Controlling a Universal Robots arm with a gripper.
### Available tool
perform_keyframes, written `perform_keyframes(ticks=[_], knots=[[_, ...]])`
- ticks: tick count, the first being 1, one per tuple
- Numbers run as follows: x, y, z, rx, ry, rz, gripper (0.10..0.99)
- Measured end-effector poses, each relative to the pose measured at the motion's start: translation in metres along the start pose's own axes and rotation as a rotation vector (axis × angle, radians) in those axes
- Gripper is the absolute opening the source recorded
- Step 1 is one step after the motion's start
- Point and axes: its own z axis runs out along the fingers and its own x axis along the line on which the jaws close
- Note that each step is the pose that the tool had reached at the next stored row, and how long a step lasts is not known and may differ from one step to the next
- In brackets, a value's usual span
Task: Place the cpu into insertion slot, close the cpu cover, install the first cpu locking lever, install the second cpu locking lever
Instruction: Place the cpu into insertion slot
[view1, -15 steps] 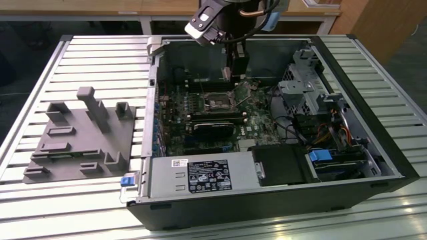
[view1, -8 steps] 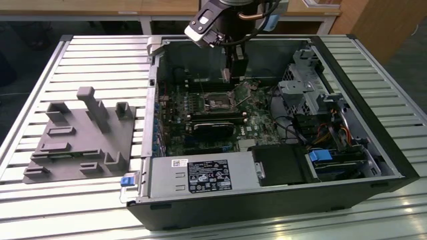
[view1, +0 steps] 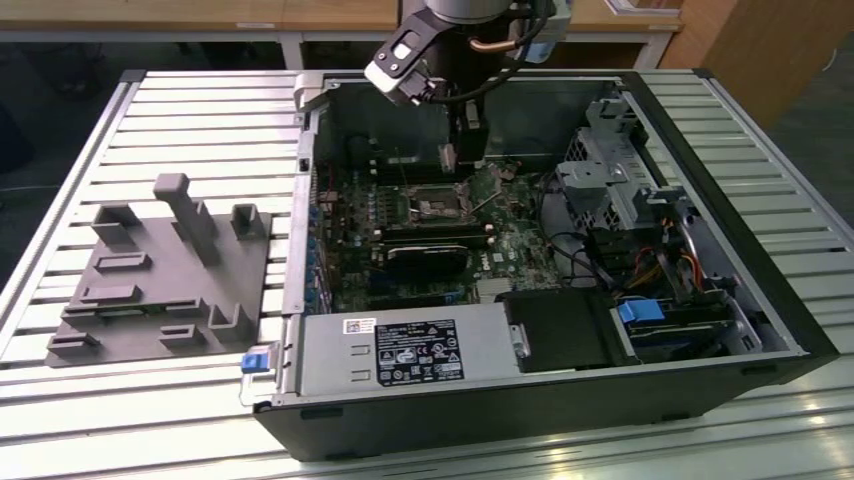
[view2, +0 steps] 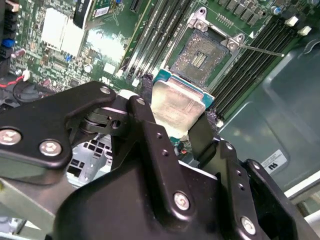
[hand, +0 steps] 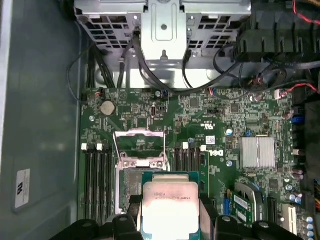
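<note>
My gripper (view2: 175, 114) is shut on the cpu (view2: 176, 102), a small square chip with a pale metal face and a green edge, held by two opposite sides between the black fingers (view2: 146, 107). It hangs above the green board, close to the insertion slot (view2: 201, 57), which lies open with its dark centre bare. In the first wrist view the cpu (hand: 170, 206) covers part of the insertion slot (hand: 131, 184), and the cpu cover (hand: 139, 146) stands swung open beyond it. A thin locking lever (view2: 260, 50) sticks out beside the slot. In the exterior view the gripper (view1: 458, 160) hovers just above the slot (view1: 434, 205).
The board sits inside an open black computer case (view1: 747, 300) on a slatted table. Memory slots (hand: 97, 180) flank the socket, a black cooler block (view1: 424, 255) lies near it, and a drive cage (view1: 614, 180) with cables stands at the exterior view's right. A grey fixture (view1: 160, 280) rests on the left.
</note>
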Motion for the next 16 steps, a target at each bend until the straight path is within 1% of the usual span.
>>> perform_keyframes(ticks=[4, 12, 16], knots=[[0.0001, -0.0013, 0.0067, 0.000, -0.0025, 0.025, 0.541], [0.0013, -0.0039, 0.0211, 0.000, -0.0024, 0.025, 0.541], [0.0015, -0.0053, 0.0259, 0.000, 0.0009, -0.015, 0.541]])
